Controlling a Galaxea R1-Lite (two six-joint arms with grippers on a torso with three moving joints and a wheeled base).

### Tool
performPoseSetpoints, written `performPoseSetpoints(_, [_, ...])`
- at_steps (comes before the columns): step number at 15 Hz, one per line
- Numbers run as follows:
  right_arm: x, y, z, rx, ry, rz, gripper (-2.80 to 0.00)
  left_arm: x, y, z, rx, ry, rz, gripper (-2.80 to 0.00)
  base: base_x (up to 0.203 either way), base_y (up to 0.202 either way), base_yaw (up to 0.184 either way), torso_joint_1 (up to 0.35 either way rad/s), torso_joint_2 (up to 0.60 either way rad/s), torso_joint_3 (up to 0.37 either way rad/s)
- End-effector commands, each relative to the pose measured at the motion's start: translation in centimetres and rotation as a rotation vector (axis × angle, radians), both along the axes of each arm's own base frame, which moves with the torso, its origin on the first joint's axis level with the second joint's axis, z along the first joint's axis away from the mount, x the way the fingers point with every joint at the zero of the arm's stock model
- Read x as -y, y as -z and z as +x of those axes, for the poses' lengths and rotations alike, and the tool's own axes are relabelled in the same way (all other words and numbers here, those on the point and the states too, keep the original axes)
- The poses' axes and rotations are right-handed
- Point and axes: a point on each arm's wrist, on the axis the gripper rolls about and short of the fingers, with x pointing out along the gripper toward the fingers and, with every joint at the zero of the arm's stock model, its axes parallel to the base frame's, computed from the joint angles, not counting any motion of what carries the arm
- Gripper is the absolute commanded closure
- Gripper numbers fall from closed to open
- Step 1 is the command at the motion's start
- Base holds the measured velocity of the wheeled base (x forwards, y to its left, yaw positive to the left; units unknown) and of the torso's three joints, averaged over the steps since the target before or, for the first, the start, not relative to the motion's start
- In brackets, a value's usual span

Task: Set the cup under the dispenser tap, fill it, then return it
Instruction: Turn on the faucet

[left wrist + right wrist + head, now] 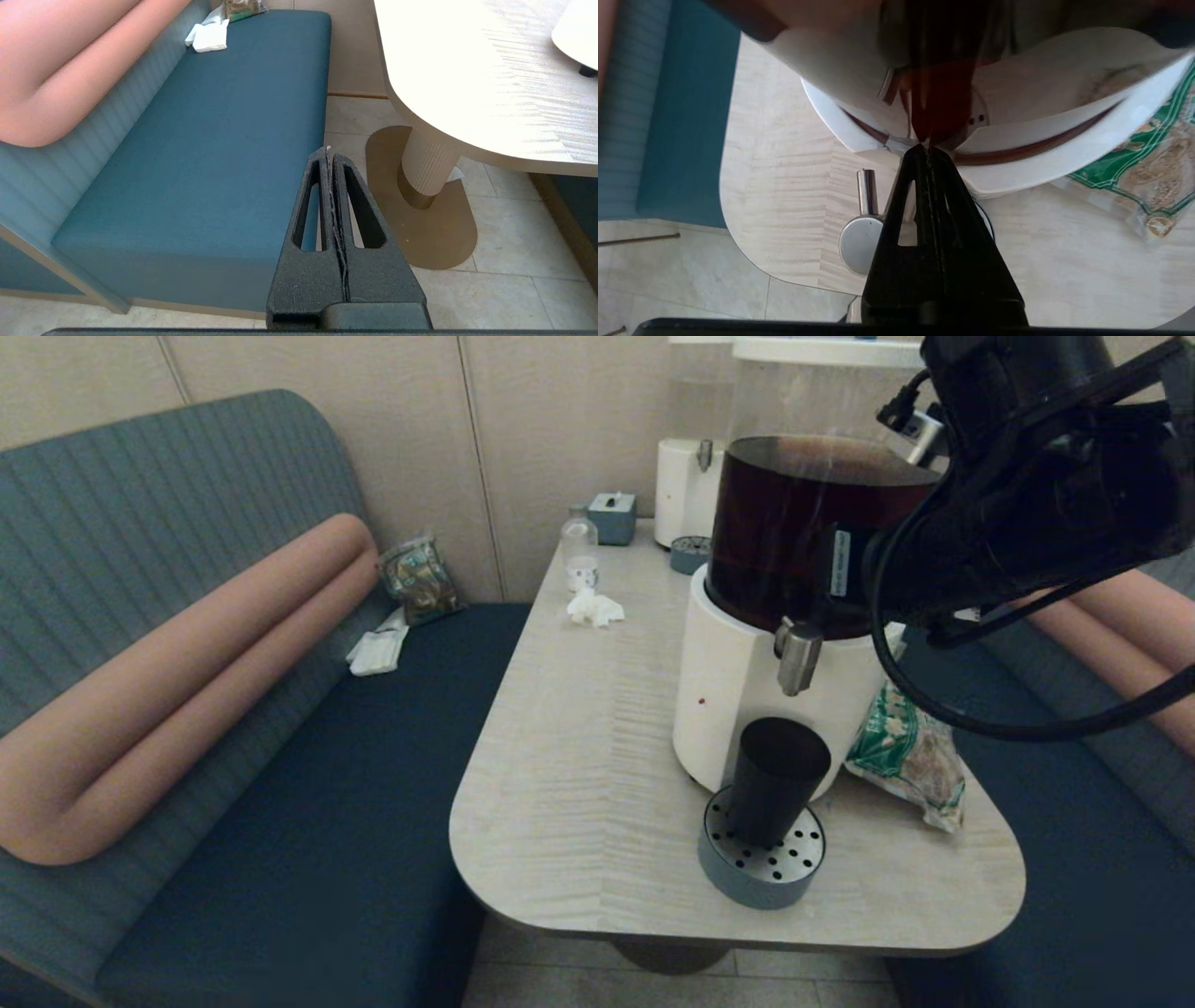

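Observation:
The black cup (777,782) stands upright on a round perforated drip tray (794,863), directly below the steel dispenser tap (798,656). The tap juts from the white-based dispenser (724,691), whose tank holds dark brown liquid. My right arm (1027,495) reaches in from the upper right, above the tap. In the right wrist view my right gripper (927,148) is shut on nothing, its tips against the tank's lower edge, with the tap (861,233) just beside it and the cup hidden behind the fingers. My left gripper (329,154) hangs shut and empty over the floor between bench and table.
A green snack bag (910,756) lies right of the dispenser. Farther back on the table (579,784) are a clear bottle (579,546), a crumpled tissue (595,609), a tissue box (613,515) and a second, paler dispenser (686,485). The drip tray sits near the table's front edge.

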Motion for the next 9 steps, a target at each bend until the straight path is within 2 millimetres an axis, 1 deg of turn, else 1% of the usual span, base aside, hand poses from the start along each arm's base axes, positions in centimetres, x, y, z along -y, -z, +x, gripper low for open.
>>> performPoseSetpoints(1, [-0.5, 0.93, 0.83, -0.023, 0.006, -0.015, 0.0, 0.0, 0.0, 0.01, -0.001, 0.0, -0.001, 0.0, 0.0, 0.0, 0.0, 0.0, 0.0, 0.0])
performPoseSetpoints(4, [-0.77, 1.4, 1.31, -0.027, 0.014, -0.027, 0.0, 0.0, 0.0, 0.01, -0.001, 0.0, -0.001, 0.0, 0.0, 0.0, 0.0, 0.0, 0.0, 0.0])
performPoseSetpoints(9, [-1.14, 1.61, 1.72, -0.016, 0.007, -0.022, 0.0, 0.0, 0.0, 0.01, -0.001, 0.0, -0.001, 0.0, 0.0, 0.0, 0.0, 0.0, 0.0, 0.0])
